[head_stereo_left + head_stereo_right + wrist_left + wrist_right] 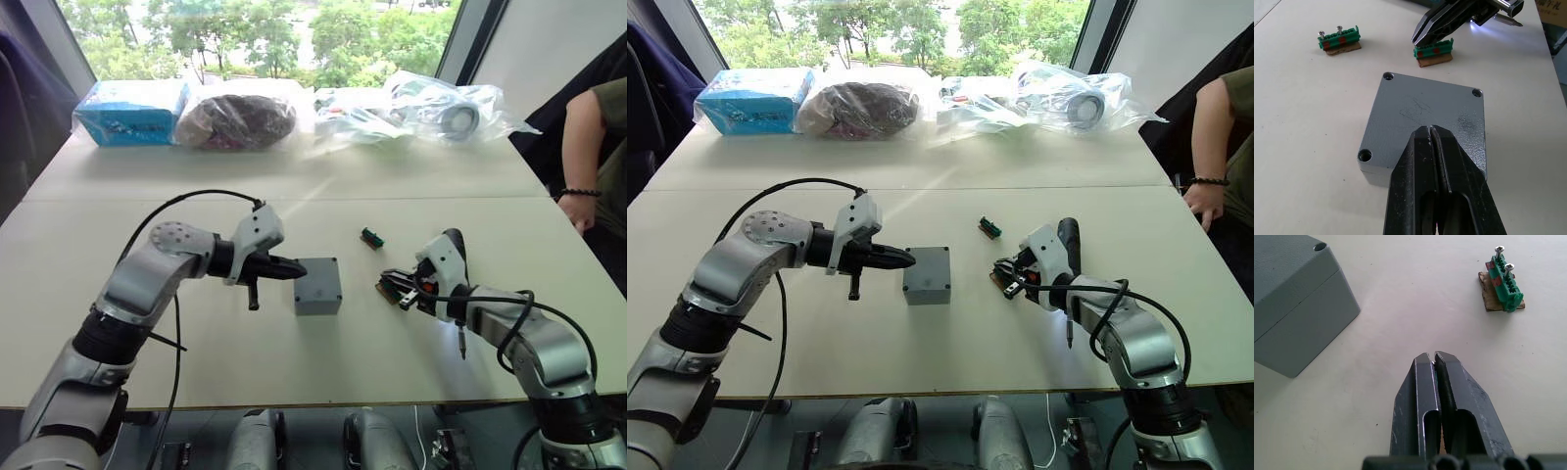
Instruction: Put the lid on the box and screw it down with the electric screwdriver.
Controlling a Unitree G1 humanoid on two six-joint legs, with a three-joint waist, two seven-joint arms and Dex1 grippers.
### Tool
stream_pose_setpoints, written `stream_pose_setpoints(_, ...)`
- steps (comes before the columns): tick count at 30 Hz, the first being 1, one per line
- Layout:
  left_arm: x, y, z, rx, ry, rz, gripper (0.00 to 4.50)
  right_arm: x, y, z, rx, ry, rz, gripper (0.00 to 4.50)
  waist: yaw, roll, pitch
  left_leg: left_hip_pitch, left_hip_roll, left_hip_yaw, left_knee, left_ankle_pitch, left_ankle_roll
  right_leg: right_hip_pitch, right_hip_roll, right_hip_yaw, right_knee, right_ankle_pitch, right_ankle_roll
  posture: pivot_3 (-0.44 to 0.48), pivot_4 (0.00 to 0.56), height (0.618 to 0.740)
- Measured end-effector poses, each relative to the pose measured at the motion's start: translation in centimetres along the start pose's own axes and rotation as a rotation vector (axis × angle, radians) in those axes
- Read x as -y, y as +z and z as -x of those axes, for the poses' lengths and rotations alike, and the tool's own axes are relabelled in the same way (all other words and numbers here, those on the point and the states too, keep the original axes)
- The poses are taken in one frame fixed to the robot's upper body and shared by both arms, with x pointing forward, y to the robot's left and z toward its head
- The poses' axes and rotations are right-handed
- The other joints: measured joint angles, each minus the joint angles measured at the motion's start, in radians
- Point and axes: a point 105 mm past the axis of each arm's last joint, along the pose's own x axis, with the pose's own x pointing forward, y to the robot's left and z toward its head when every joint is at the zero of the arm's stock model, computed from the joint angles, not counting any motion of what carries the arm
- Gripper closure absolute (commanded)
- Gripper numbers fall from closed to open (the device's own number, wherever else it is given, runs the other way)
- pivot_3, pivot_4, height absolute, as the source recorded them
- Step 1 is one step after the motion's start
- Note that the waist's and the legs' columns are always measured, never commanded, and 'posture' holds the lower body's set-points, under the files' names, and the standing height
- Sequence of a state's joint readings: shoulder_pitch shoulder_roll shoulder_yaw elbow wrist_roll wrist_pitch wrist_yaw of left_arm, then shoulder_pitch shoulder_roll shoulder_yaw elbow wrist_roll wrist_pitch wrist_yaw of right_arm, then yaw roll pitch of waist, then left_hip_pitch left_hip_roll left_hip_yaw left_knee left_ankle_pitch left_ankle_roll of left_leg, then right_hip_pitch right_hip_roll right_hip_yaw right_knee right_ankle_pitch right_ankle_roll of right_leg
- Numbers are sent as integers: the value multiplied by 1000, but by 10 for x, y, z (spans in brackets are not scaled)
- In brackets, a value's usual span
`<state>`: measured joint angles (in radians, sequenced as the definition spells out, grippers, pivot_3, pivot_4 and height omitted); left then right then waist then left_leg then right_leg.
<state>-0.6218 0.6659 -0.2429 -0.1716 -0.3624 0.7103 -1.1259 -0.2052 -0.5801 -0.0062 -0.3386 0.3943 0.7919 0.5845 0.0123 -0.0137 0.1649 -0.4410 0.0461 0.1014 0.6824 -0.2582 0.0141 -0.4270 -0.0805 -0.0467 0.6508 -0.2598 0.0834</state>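
The left gripper's smooth black tapered fingers are pressed together above the matte grey square lid, seated on the box; the right gripper is likewise closed, on a small screw.

No legible text, labels or numbers anywhere except the printed characters on the brown carton.

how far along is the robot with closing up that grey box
Done: the lid already sits on the box, corners lined up. In hand: a small screw, in the right hand; the left hand is shut with its tips over the lid, and the right hand is shut near a green block. Left: screws still stand in the other green block, the lid's corner holes look empty, and the electric screwdriver lies behind the right hand.
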Motion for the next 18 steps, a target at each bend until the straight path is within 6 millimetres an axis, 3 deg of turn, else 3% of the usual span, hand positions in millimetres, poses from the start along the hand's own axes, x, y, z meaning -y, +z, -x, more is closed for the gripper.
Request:
stream_pose_setpoints(4, 0, 1, 1, 10, -1, 9, 4500, 0, 7, 2, 24, -1, 11, 4422, -1, 0, 0, 0, 0, 0, 0, 0, 0, 0, 0, 0, 0, 0, 0, 0, 150, 740)
stream_pose_setpoints(9, -7, 4, 7, 42, 24, 34, 4500, -2, 50, 9, 139, 21, 92, 4422, -1, 0, 0, 0, 0, -1, 0, 0, 0, 0, 0, 0, 0, 0, 0, 0, 150, 740)
stream_pose_setpoints(12, -11, 0, 10, 39, 36, 56, 4500, -17, 69, 7, 182, 84, 120, 4422, -1, 0, 0, 0, 0, 0, 0, 0, 0, 0, 0, 0, 0, 0, 0, 0, 150, 740)
stream_pose_setpoints(15, -13, -2, 12, 34, 45, 61, 4500, -28, 67, 2, 167, 128, 131, 4422, 1, 0, 0, 0, 0, 0, 0, 0, 0, 0, 0, 0, 0, 0, 0, 0, 150, 740)
stream_pose_setpoints(18, -14, -2, 14, 36, 52, 63, 4500, -23, 53, -1, 130, 116, 97, 4422, 1, 0, 0, 0, 0, 0, 0, 0, 0, 0, -1, 0, 0, 0, 0, 0, 150, 740)
